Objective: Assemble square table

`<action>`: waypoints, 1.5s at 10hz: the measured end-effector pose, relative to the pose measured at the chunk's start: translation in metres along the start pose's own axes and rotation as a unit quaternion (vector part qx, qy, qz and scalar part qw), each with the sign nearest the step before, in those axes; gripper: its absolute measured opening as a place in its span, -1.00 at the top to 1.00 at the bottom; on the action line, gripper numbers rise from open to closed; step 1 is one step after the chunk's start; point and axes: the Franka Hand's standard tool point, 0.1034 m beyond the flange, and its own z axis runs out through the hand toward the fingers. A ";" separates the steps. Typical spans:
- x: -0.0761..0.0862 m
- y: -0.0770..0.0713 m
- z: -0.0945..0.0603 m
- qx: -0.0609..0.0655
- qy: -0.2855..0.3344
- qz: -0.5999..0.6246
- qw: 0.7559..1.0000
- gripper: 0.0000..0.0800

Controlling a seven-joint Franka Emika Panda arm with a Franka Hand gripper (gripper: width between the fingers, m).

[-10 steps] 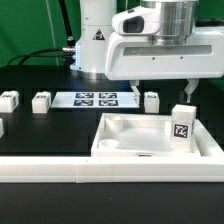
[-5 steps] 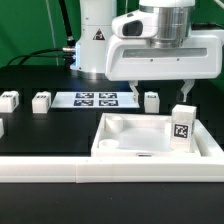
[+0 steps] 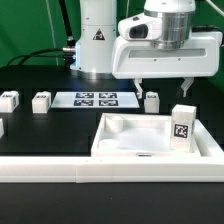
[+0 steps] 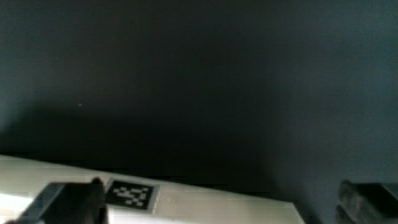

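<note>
The white square slab (image 3: 140, 143) with a raised rim lies on the black table, right of centre in the exterior view. One tagged leg block (image 3: 181, 125) stands upright in its right corner pocket. Three more leg blocks (image 3: 9, 99), (image 3: 41, 101), (image 3: 151, 100) lie in a row behind it. My gripper (image 3: 163, 88) hangs open and empty above the slab's far edge, touching nothing. In the wrist view the gripper (image 4: 221, 205) is open, its dark fingertips (image 4: 71, 205) wide apart. Below it lies a white surface with a tag (image 4: 130, 193), probably a leg block.
The marker board (image 3: 96, 99) lies flat behind the slab, between the leg blocks. A long white border rail (image 3: 60, 170) runs along the table's front. Another white block (image 3: 2, 128) shows at the exterior view's left edge. The robot base (image 3: 95, 40) stands at the back.
My gripper has shifted slightly away from the exterior camera and a little downward. It stays open. The parts have not moved.
</note>
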 end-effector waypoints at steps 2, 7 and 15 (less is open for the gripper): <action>-0.010 0.000 0.004 -0.001 -0.007 -0.001 1.000 -0.62; -0.042 -0.006 0.016 -0.005 -0.020 -0.009 1.000 -0.62; -0.064 -0.010 0.026 -0.009 -0.045 -0.014 0.999 -0.62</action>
